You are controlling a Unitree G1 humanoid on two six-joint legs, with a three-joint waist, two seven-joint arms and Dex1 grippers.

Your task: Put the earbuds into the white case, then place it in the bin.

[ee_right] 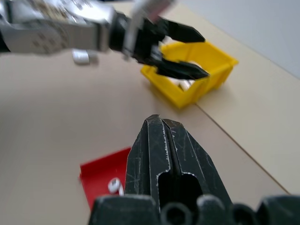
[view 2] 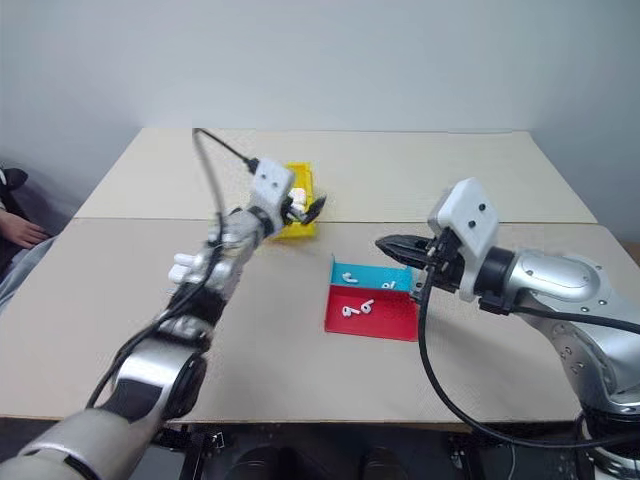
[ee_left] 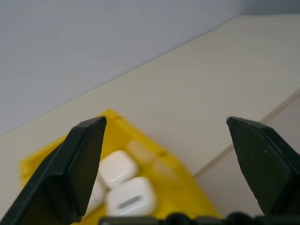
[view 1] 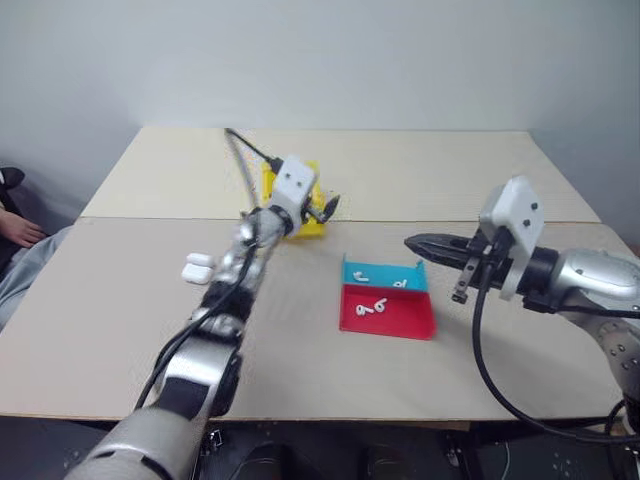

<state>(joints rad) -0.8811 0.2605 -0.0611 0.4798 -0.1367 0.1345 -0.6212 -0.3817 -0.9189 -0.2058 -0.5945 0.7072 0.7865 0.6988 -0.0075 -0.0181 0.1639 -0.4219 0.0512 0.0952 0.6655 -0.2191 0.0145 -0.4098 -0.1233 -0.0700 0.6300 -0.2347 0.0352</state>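
Note:
My left gripper (ee_left: 166,121) is open just above the yellow bin (view 1: 306,229) at mid-table, with nothing between its fingers. Inside the bin (ee_left: 185,190) lie white cases (ee_left: 131,199), packed close together. Two more white cases (view 1: 197,267) rest on the table to the left of my left arm. Several earbuds (view 1: 372,307) lie in the red-and-blue tray (view 1: 405,322). My right gripper (view 1: 415,242) is shut and empty, hovering level just right of and above the tray, pointing toward the bin.
A seam crosses the table under the front of the bin. A person's hand (view 1: 15,230) shows at the far left edge, off the table. My left arm's black cable (view 1: 245,160) arcs above the bin.

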